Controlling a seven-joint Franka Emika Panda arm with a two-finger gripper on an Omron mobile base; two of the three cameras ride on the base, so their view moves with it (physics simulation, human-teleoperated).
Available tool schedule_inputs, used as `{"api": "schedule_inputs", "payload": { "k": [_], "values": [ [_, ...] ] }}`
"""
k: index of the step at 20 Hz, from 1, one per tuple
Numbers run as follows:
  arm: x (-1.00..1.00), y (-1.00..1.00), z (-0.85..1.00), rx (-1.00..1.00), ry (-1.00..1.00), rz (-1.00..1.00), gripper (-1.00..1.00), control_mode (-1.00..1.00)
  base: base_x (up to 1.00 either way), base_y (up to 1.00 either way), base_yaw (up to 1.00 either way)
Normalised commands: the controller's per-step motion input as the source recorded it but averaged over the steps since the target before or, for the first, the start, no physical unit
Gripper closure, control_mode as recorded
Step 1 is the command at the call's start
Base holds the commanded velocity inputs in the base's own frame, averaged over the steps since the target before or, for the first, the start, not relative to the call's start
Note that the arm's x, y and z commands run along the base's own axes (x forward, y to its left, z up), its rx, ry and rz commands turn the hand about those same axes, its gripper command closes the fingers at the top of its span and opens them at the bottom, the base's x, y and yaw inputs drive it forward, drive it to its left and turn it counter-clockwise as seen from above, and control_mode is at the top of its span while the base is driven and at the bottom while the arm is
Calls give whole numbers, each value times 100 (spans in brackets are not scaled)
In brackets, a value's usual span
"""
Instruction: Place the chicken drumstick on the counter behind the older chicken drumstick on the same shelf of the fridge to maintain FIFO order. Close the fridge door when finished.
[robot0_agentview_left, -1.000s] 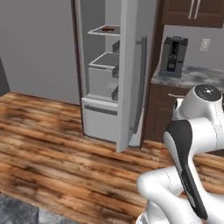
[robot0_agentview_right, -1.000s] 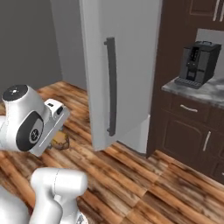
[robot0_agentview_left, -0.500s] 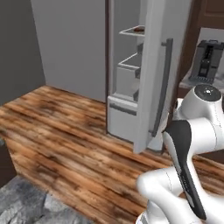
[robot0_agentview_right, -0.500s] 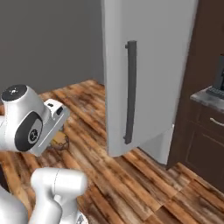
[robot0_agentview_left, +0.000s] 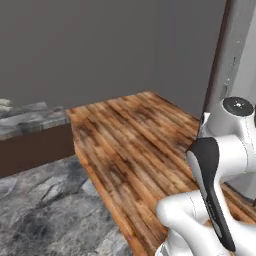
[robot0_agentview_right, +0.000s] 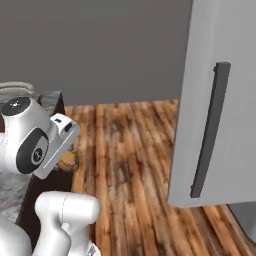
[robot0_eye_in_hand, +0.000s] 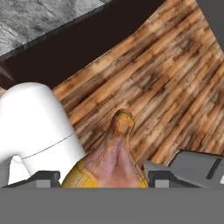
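The drumstick (robot0_eye_in_hand: 114, 164) sits at the bottom centre of the hand view, clenched in the gripper (robot0_eye_in_hand: 103, 178) (bone end pointing away over the floor (robot0_eye_in_hand: 175, 83)), held for carrying, I judge, toward the fridge door (robot0_agentview_right: 220, 100) at right.

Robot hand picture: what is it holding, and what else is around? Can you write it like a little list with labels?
held thing: a chicken drumstick, bone end pointing away from the hand
gripper: shut on the drumstick, one finger on each side
under the hand: wooden floor
fridge door: swung open, grey, with a long dark handle
counter: marbled top over dark cabinet, off to the left in the left base view
back wall: plain grey
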Motion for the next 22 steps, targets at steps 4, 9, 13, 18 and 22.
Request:
{"api": "schedule_inputs", "payload": {
  "k": [4,9,13,18,22],
  "values": [
    [0,0,0,0,0,0,100,100,1,-63,71],
    [0,0,0,0,0,0,100,100,26,-71,45],
    [0,0,0,0,0,0,100,100,75,-5,5],
    [0,0,0,0,0,0,100,100,70,26,-8],
    [0,0,0,0,0,0,100,100,47,6,-23]
  ]
}}
